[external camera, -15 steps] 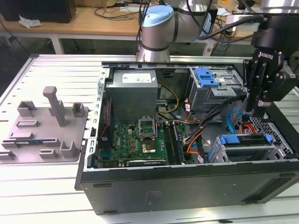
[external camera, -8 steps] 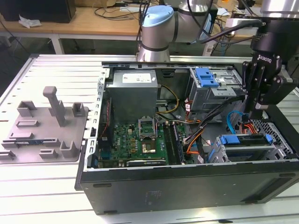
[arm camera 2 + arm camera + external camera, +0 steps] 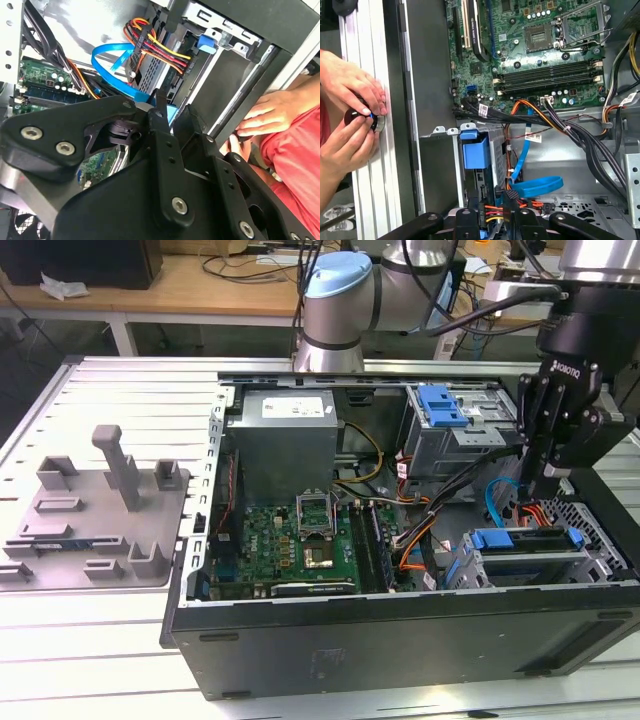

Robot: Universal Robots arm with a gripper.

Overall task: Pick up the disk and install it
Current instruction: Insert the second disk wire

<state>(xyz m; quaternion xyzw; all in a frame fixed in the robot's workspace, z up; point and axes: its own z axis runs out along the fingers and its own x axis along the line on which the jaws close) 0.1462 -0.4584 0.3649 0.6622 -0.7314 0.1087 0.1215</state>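
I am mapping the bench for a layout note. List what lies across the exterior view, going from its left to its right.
Grey plastic fixture → grey power supply box → green motherboard → upper drive cage with blue latch → the disk in its blue carrier, in the lower bay → the end effector hanging just above it.

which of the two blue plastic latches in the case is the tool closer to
The lower blue latch on the drive cage near the case's front edge; the tool hangs just above it. The other blue latch sits farther back, on the upper bay beside the grey power supply.
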